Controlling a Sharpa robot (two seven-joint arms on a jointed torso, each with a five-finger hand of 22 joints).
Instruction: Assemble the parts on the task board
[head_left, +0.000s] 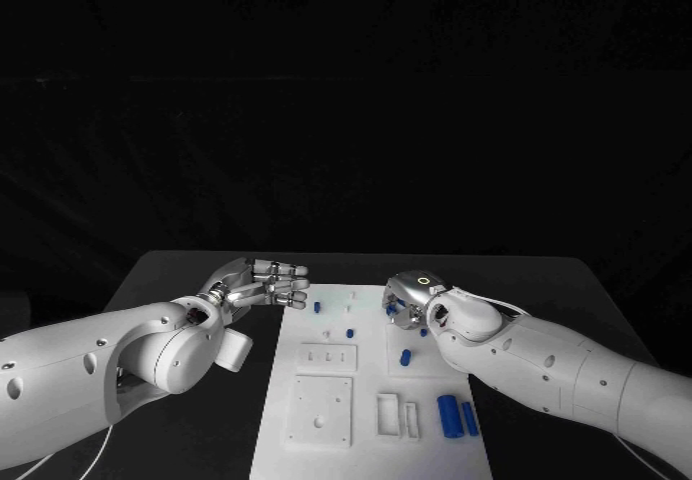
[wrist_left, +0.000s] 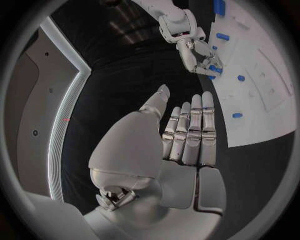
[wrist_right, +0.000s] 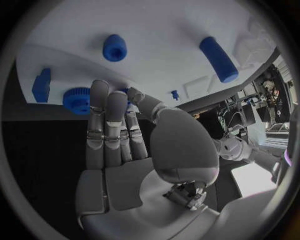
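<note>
Right hand (head_left: 410, 300) reaches over the task board's (head_left: 433, 440) far right edge, fingertips (wrist_right: 100, 90) at a small blue part (wrist_right: 77, 100); cannot tell if it's gripped. Left hand (head_left: 267, 283) hovers flat, fingers spread, holding nothing, just off the board's far left edge. Looks like a pick step; next needs a firm pinch, then lift. Two blue cylinders (head_left: 457, 415) lie near the right edge.

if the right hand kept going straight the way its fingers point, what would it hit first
Probably the blue gear-like part lying on the task board. The right hand has its fingertips right at that part; whether they already touch it is unclear.
</note>
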